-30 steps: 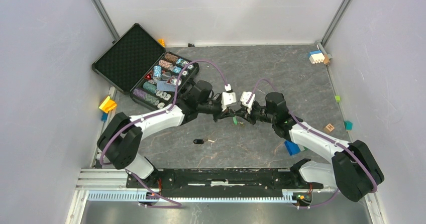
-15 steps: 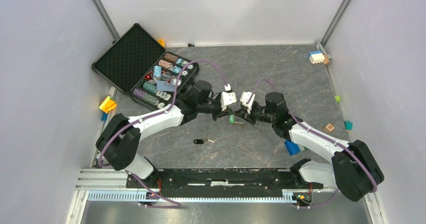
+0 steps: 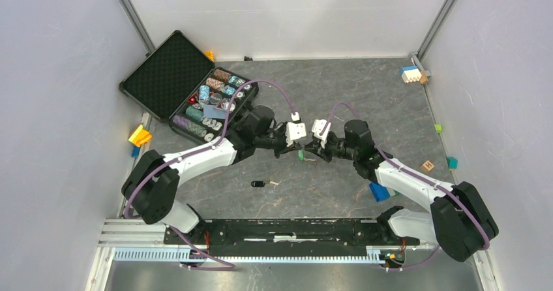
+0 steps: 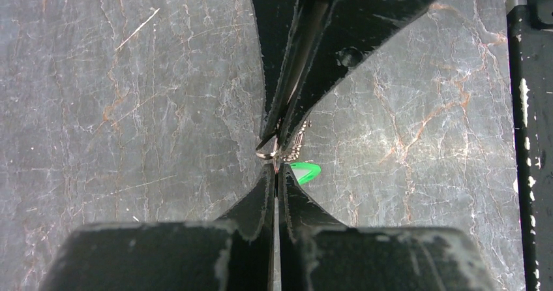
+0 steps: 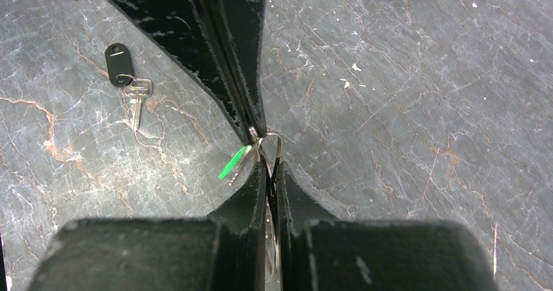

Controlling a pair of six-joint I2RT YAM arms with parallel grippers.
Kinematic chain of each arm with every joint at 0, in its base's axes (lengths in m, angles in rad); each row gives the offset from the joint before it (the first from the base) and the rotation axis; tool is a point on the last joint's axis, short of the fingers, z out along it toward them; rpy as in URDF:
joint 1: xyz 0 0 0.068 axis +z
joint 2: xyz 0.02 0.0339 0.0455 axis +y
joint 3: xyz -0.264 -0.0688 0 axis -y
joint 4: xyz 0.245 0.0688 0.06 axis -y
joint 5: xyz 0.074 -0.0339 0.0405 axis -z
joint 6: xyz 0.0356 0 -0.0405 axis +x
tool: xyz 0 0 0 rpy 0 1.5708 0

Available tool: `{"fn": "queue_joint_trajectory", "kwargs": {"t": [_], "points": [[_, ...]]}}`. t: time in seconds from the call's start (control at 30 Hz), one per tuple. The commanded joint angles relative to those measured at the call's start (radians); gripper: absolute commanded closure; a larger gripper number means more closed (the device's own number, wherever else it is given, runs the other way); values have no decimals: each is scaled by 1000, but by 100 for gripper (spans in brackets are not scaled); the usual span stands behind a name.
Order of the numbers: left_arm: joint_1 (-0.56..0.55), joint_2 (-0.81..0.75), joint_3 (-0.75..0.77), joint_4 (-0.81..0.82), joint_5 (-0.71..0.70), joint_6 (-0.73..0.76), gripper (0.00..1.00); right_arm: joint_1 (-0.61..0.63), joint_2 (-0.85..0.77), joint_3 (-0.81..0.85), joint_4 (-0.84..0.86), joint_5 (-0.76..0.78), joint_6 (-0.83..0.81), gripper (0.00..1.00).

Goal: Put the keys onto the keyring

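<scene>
Over the middle of the table my left gripper [image 3: 292,149] and right gripper [image 3: 311,151] meet tip to tip, above the surface. The keyring [image 5: 274,143], a thin silver wire loop, runs down into the right gripper [image 5: 269,165], which is shut on it. The left gripper [image 4: 276,168] is shut on the green-headed key [image 4: 305,171], whose head sticks out beside its tips and right at the ring [image 4: 266,154]. A toothed plain key [image 4: 297,139] hangs by the ring. The black-headed key [image 5: 118,61] [image 3: 257,184] lies flat on the table [image 3: 339,95], apart from both grippers.
An open black case [image 3: 166,72] of chip stacks [image 3: 212,102] sits at the far left. A blue block [image 3: 378,192] lies beside the right arm, a wooden cube [image 3: 427,166] further right, yellow blocks [image 3: 139,135] at the left edge. The arms' rail [image 3: 287,229] runs along the near edge.
Both grippers, still joined at the ring, have hardly moved. The green key has hardly moved either. Neither grip changed.
</scene>
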Motion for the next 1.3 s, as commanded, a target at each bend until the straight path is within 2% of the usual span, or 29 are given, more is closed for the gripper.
{"fn": "queue_joint_trajectory", "kwargs": {"t": [0.0, 0.27, 0.53, 0.8, 1.0, 1.27], "points": [[-6, -67, -14, 16, -9, 69, 98, 2, 2, 16, 20, -6, 2, 100], [-14, -82, -5, -26, -16, 110, 98, 3, 13, 21, 16, -16, 3, 100], [-41, -34, 23, -34, 9, 105, 98, 3, 13, 23, 14, -27, 3, 100], [-43, -7, 12, 38, -10, 93, 98, 3, 16, 21, 15, -49, 3, 100], [-45, -13, 9, 59, -51, 91, 98, 3, 20, 23, 13, -47, 3, 100], [-88, -51, -28, 94, -181, 72, 98, 3, 24, 27, 9, -29, 5, 100]]}}
